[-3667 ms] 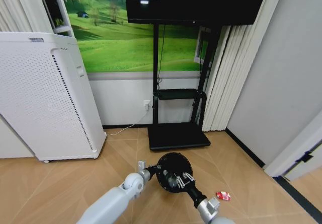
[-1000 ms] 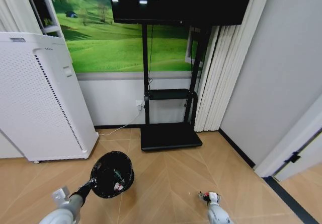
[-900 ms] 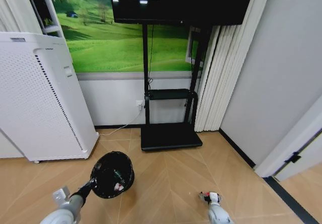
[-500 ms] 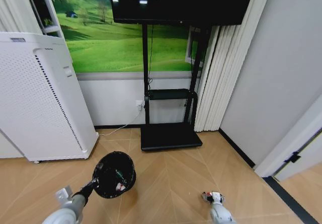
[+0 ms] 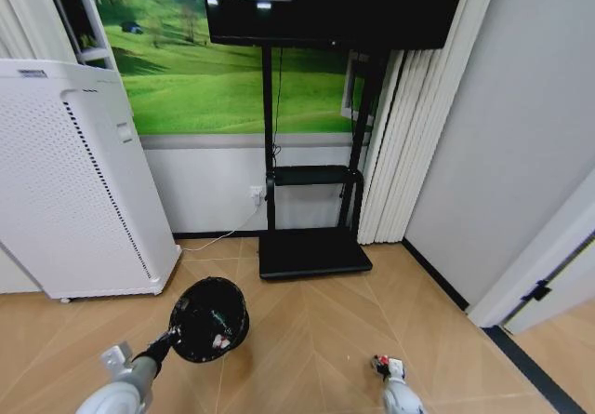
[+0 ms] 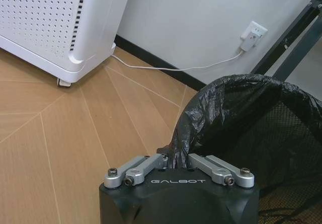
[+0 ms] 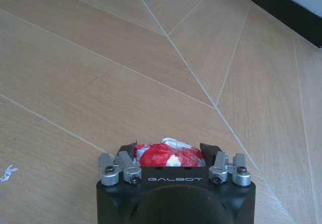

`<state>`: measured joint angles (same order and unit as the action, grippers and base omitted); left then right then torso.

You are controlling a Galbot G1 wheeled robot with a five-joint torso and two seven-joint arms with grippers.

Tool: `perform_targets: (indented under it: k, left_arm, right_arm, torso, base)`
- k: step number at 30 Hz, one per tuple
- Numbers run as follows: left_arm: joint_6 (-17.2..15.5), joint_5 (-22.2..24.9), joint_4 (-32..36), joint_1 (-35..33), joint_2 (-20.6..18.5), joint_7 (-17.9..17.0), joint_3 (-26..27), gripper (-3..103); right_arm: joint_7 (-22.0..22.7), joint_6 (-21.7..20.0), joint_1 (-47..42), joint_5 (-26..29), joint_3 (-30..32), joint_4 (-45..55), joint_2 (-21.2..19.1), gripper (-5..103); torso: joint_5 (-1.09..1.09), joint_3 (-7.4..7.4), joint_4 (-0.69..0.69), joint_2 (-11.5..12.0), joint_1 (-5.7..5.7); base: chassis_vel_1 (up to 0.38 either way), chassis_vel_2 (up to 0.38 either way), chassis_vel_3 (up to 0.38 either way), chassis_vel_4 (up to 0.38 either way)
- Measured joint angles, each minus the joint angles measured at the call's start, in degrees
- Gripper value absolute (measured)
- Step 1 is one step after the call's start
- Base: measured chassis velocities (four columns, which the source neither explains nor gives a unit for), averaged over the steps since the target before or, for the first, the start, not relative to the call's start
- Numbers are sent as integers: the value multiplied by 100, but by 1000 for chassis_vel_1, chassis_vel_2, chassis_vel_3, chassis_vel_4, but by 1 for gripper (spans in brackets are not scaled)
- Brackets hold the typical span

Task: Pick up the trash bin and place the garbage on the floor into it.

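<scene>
Holding the bin [image 5: 209, 320] up off the floor [image 5: 307, 340] at the left: left gripper [image 6: 176, 159] pinching the rim, fingers narrow on the crinkled black liner, mesh wall showing inside, small scraps already lying at the bottom. So bin pickup looking done. Standing behind, a white perforated appliance [image 5: 65, 181]. At the right, right gripper [image 7: 168, 156] hovering low over pale herringbone wood, fingers open around a crumpled red-and-white wrapper [image 7: 163, 154], probably glossy plastic. Remaining: gripping that wrapper, carrying it across, well apart from the bin, and dropping it in.
</scene>
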<state>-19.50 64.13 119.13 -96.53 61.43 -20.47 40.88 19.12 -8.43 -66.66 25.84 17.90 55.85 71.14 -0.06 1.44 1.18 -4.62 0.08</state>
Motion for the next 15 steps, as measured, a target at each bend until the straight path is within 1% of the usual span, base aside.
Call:
perform_targets:
  k: [9,15]
  left_arm:
    - [5,3,-15,38,-1,-12,-12,3]
    - [8,11,-12,63,-14,-24,-35,3]
  right_arm:
    - [32,2,-130,132,59,48,-1,68]
    - [46,2,-275,234,124,217,-25,68]
  torso:
    - [5,0,-4,1,0]
    - [8,2,0,3,0]
  base:
    - [0,0,0,0]
    - [0,0,0,0]
